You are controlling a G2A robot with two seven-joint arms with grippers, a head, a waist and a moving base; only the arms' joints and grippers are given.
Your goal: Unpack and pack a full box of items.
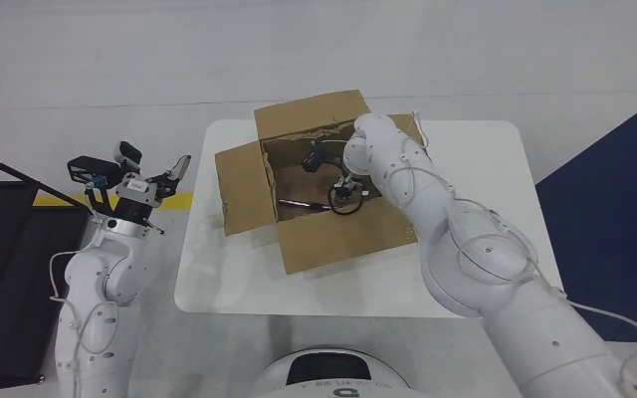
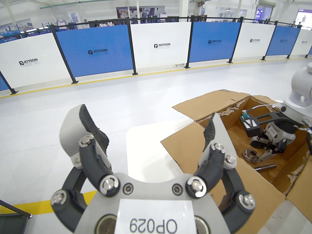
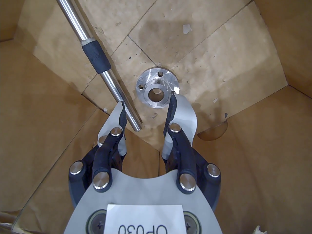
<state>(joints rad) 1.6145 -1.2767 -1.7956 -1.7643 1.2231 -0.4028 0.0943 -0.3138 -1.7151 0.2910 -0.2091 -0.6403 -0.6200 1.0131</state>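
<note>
Right wrist view: right gripper (image 3: 148,102) spread, low inside box (image 3: 207,49), pinching nothing; one finger over end of steel rod (image 3: 73,18), other at rim of round flange (image 3: 157,87). Flange flat on box floor, bore up, just beside rod; black band (image 3: 96,58) wrapped round rod. Top view adds: box, flaps open, on white surface (image 1: 478,159), toward its far left part. Left wrist view: left gripper (image 2: 148,113) spread, empty, off surface's left edge above floor (image 2: 73,98), apart from box
</note>
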